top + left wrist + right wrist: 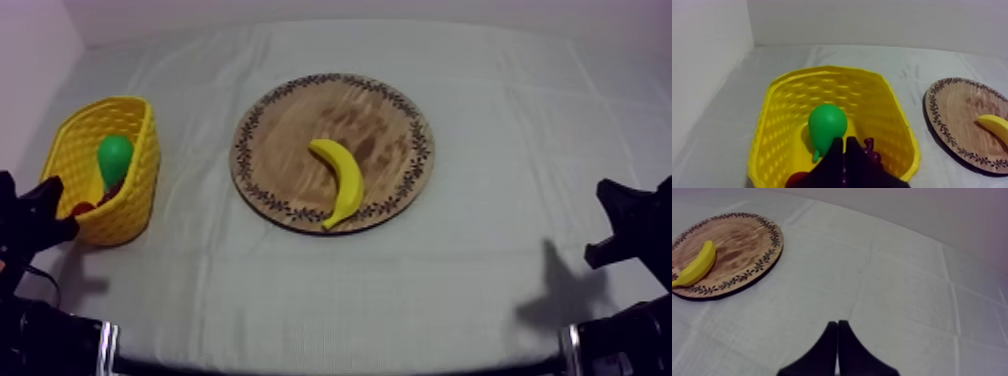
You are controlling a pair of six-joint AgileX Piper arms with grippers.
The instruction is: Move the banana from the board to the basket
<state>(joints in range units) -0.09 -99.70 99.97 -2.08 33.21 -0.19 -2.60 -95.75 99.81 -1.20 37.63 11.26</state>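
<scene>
Top view shows you the banana [340,180] lying on the wooden board [300,120], apart from the yellow basket [130,215]. Your left gripper [844,142] at the basket and right gripper [837,323] both have fingers together, empty.

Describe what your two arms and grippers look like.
The left gripper and right gripper are alike: plain black, unmarked, each with two flat fingers tapering to a narrow wedge. From above, the left arm and right arm are black, angular shapes.
</scene>
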